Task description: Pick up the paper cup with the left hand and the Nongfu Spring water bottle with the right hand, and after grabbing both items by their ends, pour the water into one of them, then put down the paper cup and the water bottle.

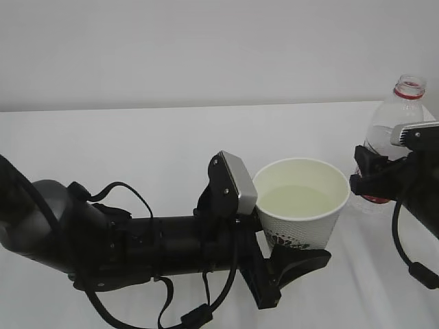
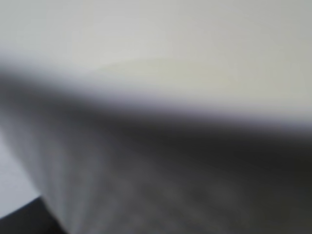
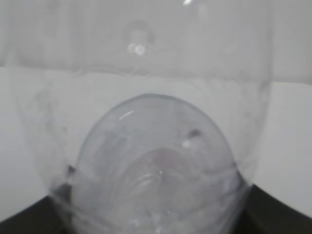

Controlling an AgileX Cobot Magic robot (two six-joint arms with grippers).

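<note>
The paper cup [image 1: 302,205] is upright at centre right, and my left gripper [image 1: 291,241] is shut on its lower part. Clear water [image 1: 296,201] lies in the cup. In the left wrist view the cup's wall [image 2: 146,170] fills the frame as a blur. The Nongfu Spring water bottle [image 1: 398,113] is upright at the right edge, uncapped, with its red neck ring showing. My right gripper [image 1: 374,179] is shut on the bottle's lower body. The right wrist view looks through the clear bottle [image 3: 156,161] from very close. The cup is held clear of the table; whether the bottle rests on it I cannot tell.
A white table [image 1: 137,151] runs under both arms, with a plain pale wall behind it. My left arm lies low across the front left, with cables looped under it. A gap separates the cup from the bottle.
</note>
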